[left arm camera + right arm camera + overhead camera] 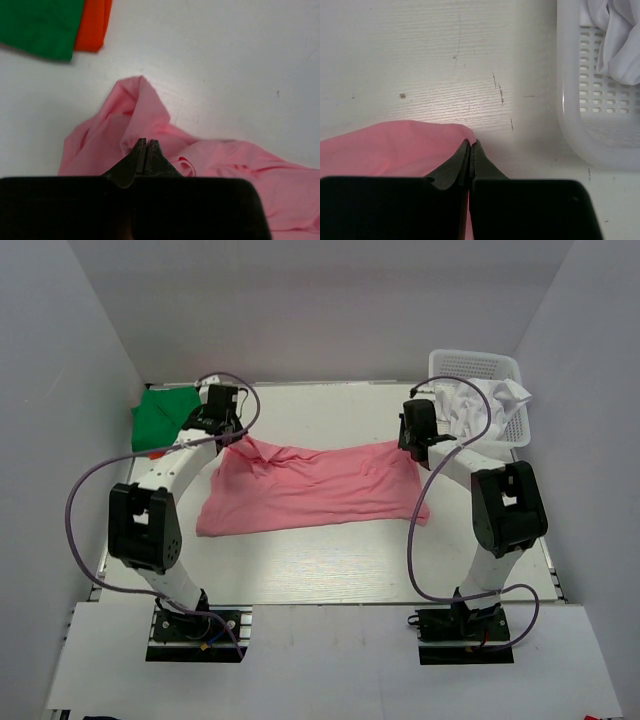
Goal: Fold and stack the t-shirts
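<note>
I have the salmon pink t-shirt (315,488) spread across the middle of the table (330,575), its far edge strung between both claws. My left gripper (146,146) is pinched tight on the far left corner, and my right gripper (471,146) is clamped on the far right corner. The white lattice basket (478,362) stands just beside the right claw. The green t-shirt (160,418) and orange t-shirt (94,25) lie near the left one. White tabletop shows between the shirt's near edge and the arm bases.

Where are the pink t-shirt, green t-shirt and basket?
pink t-shirt (320,490): top external view, middle of the spread cloth
green t-shirt (160,420): top external view, middle of its top face
basket (472,364): top external view, far lattice wall
</note>
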You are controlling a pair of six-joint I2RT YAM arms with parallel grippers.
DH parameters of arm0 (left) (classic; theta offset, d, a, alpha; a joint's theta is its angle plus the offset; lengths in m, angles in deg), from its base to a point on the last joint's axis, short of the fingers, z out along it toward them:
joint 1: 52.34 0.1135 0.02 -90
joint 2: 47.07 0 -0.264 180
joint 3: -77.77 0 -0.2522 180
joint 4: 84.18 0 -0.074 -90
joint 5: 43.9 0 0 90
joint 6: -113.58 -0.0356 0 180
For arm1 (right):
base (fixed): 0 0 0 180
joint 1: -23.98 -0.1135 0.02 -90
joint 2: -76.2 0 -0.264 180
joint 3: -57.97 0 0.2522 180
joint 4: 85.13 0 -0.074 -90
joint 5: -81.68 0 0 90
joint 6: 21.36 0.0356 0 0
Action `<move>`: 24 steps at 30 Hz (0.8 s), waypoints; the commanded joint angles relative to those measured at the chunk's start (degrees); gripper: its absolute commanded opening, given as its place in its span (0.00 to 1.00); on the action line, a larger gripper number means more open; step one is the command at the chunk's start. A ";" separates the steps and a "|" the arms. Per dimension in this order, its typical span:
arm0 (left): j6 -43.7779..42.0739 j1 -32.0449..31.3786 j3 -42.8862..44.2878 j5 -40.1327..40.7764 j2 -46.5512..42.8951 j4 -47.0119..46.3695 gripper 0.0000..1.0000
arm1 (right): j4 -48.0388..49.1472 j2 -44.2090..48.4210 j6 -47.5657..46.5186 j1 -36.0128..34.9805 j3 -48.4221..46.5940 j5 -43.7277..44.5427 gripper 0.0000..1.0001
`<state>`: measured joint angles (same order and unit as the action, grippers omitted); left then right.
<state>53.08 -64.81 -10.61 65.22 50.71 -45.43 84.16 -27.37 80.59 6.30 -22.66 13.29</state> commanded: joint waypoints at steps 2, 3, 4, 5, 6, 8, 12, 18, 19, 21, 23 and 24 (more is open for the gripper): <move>7.06 -0.10 -9.37 1.28 -8.55 5.32 0.00 | 5.21 3.72 -1.31 -0.17 2.88 -1.57 0.00; 7.68 -0.10 -10.79 1.28 -11.44 5.33 0.00 | 5.39 4.33 -1.57 -0.08 3.15 -2.18 0.00; 8.38 -0.10 -11.94 1.28 -12.69 6.02 0.00 | 5.56 4.34 -2.44 -0.17 3.59 -2.01 0.00; 9.17 -0.10 -13.86 1.97 -13.92 6.03 0.00 | 6.26 4.86 -2.45 -0.08 3.68 -1.83 0.00; 9.18 -0.10 -14.49 1.98 -14.89 6.03 0.00 | 6.35 4.95 -2.45 -0.08 3.59 -1.57 0.00; 9.96 -0.10 -15.89 1.98 -17.35 7.61 0.00 | 6.79 5.39 -2.89 -0.08 3.50 -0.87 0.00; 13.91 -0.10 -19.59 4.96 -21.04 10.42 0.00 | 6.71 6.45 -3.33 0.18 4.47 1.06 0.00; 18.05 0.69 -27.76 6.73 -25.09 12.80 0.00 | 7.93 9.96 -2.01 0.36 9.29 0.73 0.00; 18.92 0.69 -28.38 7.42 -25.79 12.80 0.00 | 8.02 10.05 -1.93 0.36 9.48 0.46 0.00; 19.63 0.69 -29.17 7.43 -25.79 13.33 0.00 | 7.76 10.49 -1.49 0.44 10.09 0.45 0.00; 20.16 0.69 -29.79 8.74 -25.79 13.85 0.00 | 7.50 10.75 -1.05 0.36 10.53 0.80 0.00; 20.16 0.69 -30.40 8.75 -25.79 13.85 0.00 | 7.58 10.93 -1.13 0.44 11.40 0.55 0.00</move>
<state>71.18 -64.42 -40.40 71.25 27.00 -32.22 89.21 -18.74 78.80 6.33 -12.59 13.18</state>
